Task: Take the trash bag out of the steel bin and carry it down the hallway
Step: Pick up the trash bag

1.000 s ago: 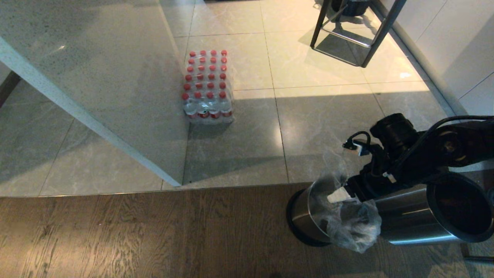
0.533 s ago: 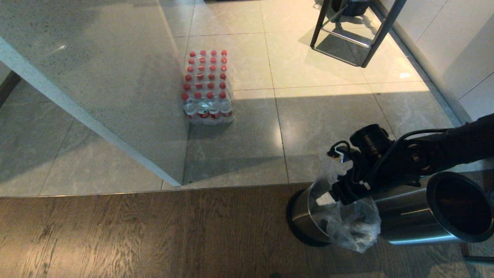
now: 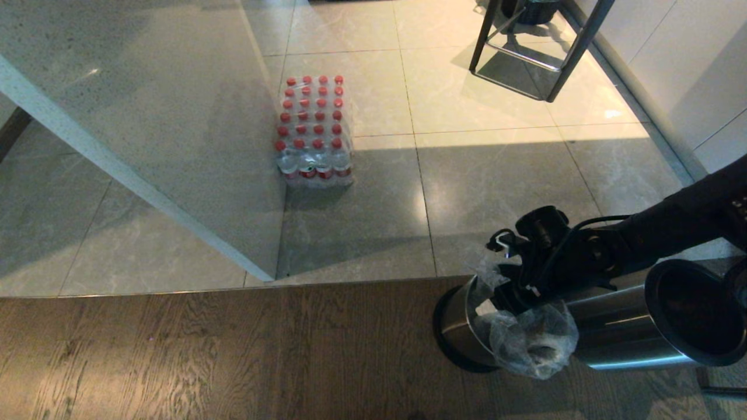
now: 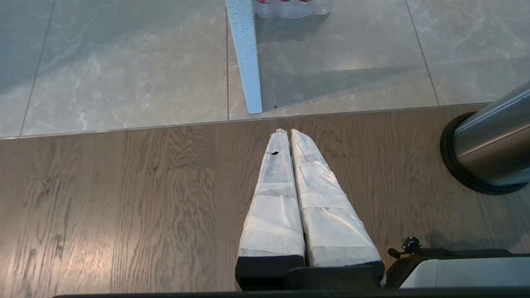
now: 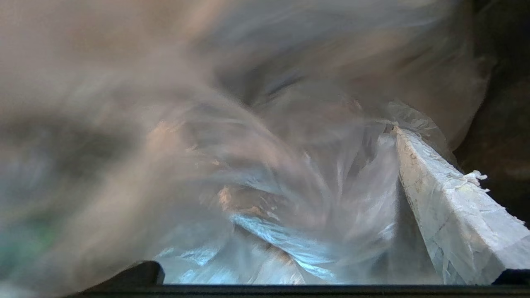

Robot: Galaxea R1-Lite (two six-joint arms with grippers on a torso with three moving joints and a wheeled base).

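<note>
Clear crinkled plastic, the trash bag (image 3: 534,344), spills over the rim of the steel bin (image 3: 613,329) at the head view's lower right. The right gripper (image 3: 506,298) is plunged into it, jaws spread wide, gripping nothing. Closing on thin film alone risks tearing or tipping the bin. Open tile lies toward the bottle pack (image 3: 313,131); the left gripper (image 4: 289,133), fingers together, is parked over wood floor.

Crinkled clear trash bag (image 5: 290,215) close up, one white-wrapped pincer finger (image 5: 447,207)

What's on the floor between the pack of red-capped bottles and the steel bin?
Nothing: the head view shows only bare grey floor tiles between the bottle pack and the steel bin.
</note>
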